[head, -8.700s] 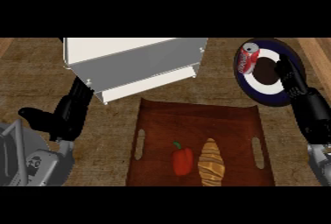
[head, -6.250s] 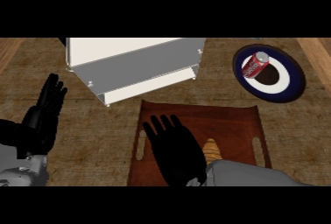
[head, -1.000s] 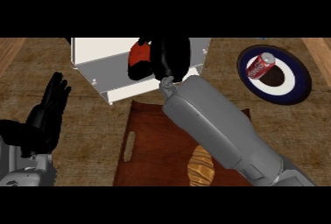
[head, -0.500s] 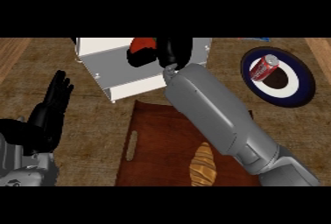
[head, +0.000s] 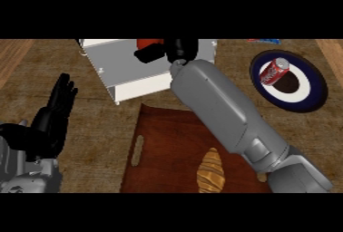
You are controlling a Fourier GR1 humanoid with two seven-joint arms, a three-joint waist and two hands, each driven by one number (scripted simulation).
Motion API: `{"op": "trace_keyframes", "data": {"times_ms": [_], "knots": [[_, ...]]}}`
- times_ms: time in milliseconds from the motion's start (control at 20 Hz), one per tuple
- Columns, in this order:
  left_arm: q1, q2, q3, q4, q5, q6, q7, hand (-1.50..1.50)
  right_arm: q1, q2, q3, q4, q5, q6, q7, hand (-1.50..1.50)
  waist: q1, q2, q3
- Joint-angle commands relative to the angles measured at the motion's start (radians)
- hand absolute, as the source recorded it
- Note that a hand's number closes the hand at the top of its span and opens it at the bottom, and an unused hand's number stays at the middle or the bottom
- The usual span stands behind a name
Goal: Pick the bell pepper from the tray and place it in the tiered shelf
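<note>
Bell pepper (head: 149, 43), red, sits up over the white tiered shelf (head: 127, 68) at the table's far edge. It is half hidden inside our right hand (head: 179, 48), whose fingers are curled round it with the thumb closing from the near side. It is off the tray (head: 167, 131), and we cannot tell whether it touches the shelf's top yet.

We judge it light and hollow, with a stiff wall and a waxy skin that could slip. A hold across the widest part of the body suits it better than the stem, and it wants setting down upright so its round sides do not roll.

On the tray near the table's front edge lies a croissant (head: 212, 170). Toward the far right corner, a plate (head: 315, 86) carries a soda can (head: 273, 71) standing upright. Our left hand (head: 53, 113) rests open by the table's (head: 94, 131) left edge, fingers straight.
</note>
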Motion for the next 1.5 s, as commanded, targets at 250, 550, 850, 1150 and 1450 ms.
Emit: {"op": "trace_keyframes", "data": {"times_ms": [250,550,850,1150,1450], "knots": [[-0.010,0.001,0.016,0.021,-0.003,-0.007,0.002,0.00,-0.037,0.004,-0.129,0.048,-0.135,-0.047,-0.205,-1.50,-0.024,0.017,-0.001],[0.005,-0.019,0.019,0.002,-0.019,0.022,0.024,0.00,-0.025,-0.031,-0.128,-0.054,-0.082,-0.112,-0.047,-1.50,-0.052,0.006,-0.001],[0.104,0.002,0.042,-0.078,0.004,-0.003,0.018,0.00,0.122,-0.203,-0.164,-0.254,-0.096,-0.056,0.083,-1.50,-0.068,-0.004,0.000],[-0.008,0.006,0.063,0.006,-0.009,0.014,0.036,0.00,0.348,-0.355,-0.154,-0.619,-0.130,0.096,0.192,-1.50,-0.086,-0.001,0.000],[0.034,-0.010,0.046,-0.029,-0.024,0.012,0.021,0.00,0.568,-0.500,-0.274,-0.863,-0.251,0.246,0.138,-1.50,-0.070,0.004,0.000]]}}
